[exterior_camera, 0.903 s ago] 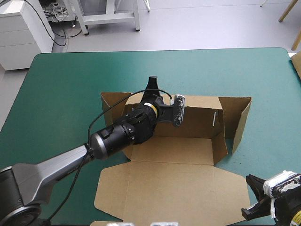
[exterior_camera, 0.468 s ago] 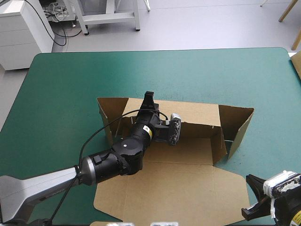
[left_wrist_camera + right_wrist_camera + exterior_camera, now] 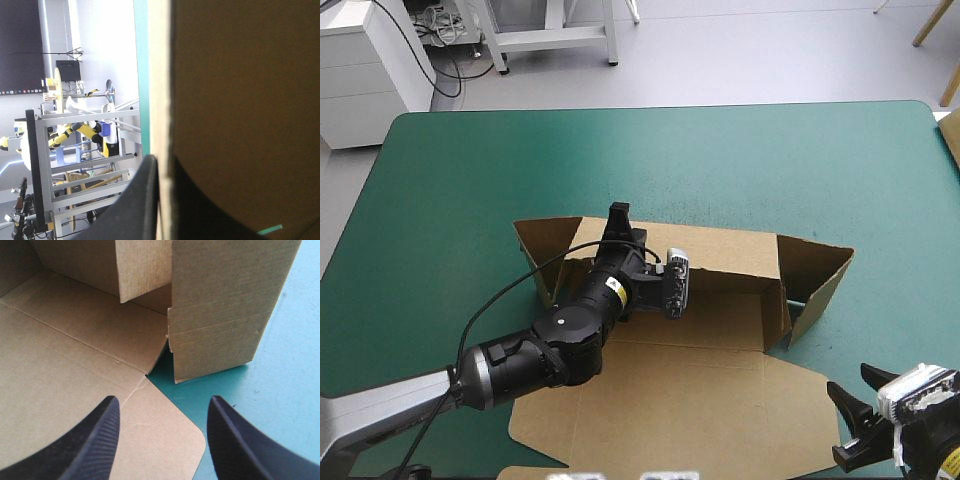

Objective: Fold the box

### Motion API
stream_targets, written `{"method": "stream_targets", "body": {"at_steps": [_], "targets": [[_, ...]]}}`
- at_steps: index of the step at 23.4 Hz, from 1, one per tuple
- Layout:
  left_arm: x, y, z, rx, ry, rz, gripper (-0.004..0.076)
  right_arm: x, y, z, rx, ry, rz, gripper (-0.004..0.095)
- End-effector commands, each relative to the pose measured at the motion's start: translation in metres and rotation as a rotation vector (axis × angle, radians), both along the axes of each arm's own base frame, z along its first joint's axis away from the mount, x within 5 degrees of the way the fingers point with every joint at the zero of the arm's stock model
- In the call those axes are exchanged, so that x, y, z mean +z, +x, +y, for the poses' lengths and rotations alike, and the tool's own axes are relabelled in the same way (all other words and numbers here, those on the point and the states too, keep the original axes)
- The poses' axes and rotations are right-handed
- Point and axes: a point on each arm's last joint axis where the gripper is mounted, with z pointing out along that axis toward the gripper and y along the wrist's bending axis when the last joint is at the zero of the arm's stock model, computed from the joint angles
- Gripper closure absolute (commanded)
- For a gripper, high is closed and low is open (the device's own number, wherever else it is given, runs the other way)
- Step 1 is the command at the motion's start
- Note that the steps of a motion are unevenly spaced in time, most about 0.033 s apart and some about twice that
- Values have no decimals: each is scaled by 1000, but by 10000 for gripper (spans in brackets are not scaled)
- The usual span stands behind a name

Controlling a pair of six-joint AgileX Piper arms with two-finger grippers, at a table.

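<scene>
the teal-green desk [image 3: 450,170] is seen filling most of the high view. the brown box [image 3: 720,400] is laid at the centre of the frame, its far wall and end flaps raised, its lid flat toward the lower edge. the left claw [image 3: 617,215] is clamped on the far wall, left of centre, the board pinched between its black fingers [image 3: 142,200]. the right claw [image 3: 847,425] is spread wide at the lower right, just off the lid's corner.

Pale grey floor [image 3: 750,55] beyond a table [image 3: 770,150] with a teal-green cover.
At the far left stands a white cabinet [image 3: 365,75] with cables [image 3: 438,28] beside it; next to them, the legs of a white stand [image 3: 555,38]; at the far right, a slanted wooden leg [image 3: 932,25].
</scene>
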Motion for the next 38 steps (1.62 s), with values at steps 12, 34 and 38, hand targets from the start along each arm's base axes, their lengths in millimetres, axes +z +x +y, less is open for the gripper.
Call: {"method": "stream_targets", "body": {"at_steps": [12, 34, 38], "targets": [[12, -3, 4, -3, -49, -7, 731, 56, 10, -4, -87, 23, -126, 421], [12, -3, 4, -11, -33, -11, 731, 206, 178, 68, -294, -235, 66, 425], [12, -3, 4, -11, -33, -11, 731, 196, 223, 61, -331, -210, 165, 425]]}}
